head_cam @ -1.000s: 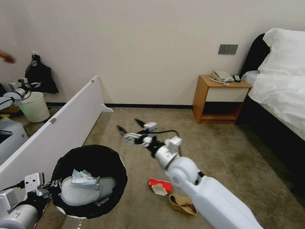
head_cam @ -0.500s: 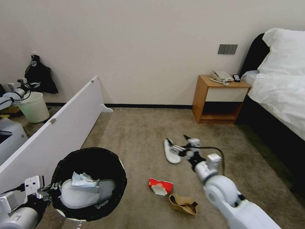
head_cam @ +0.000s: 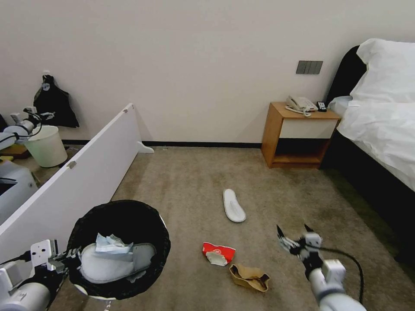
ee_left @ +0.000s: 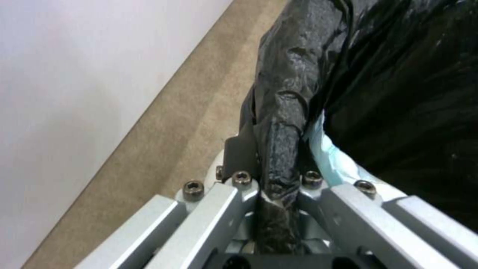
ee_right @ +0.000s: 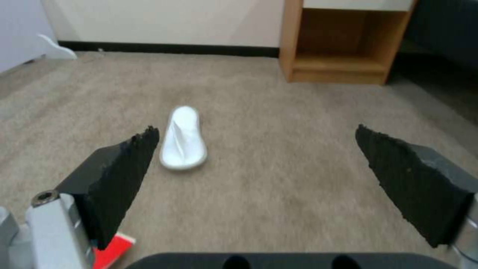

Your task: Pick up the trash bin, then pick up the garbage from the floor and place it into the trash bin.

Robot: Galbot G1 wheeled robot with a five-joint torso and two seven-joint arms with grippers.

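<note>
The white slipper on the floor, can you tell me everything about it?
The white slipper is a flat, thin slipper with a band across its front, and it looks like soft cloth. It lies alone on the beige carpet, sole down, with nothing touching it. The right gripper hangs open nearer the robot, apart from it. A crushed red-white carton lies closer to the robot.

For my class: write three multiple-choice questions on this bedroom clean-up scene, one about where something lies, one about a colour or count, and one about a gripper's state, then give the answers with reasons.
1. Where does the white slipper on the carpet lie?
A. on the bed
B. on the open floor, beyond the red-white carton
C. under the nightstand

2. What colour is the bag lining the trash bin?
A. blue
B. white
C. black

3. How is the right gripper?
A. open, empty
B. shut on the slipper
C. shut on the carton

Answers: 1 B, it lies alone on the carpet; 2 C, the black liner folds over the rim, clamped by the left gripper; 3 A, the right wrist view shows its fingers apart with nothing between them.
</note>
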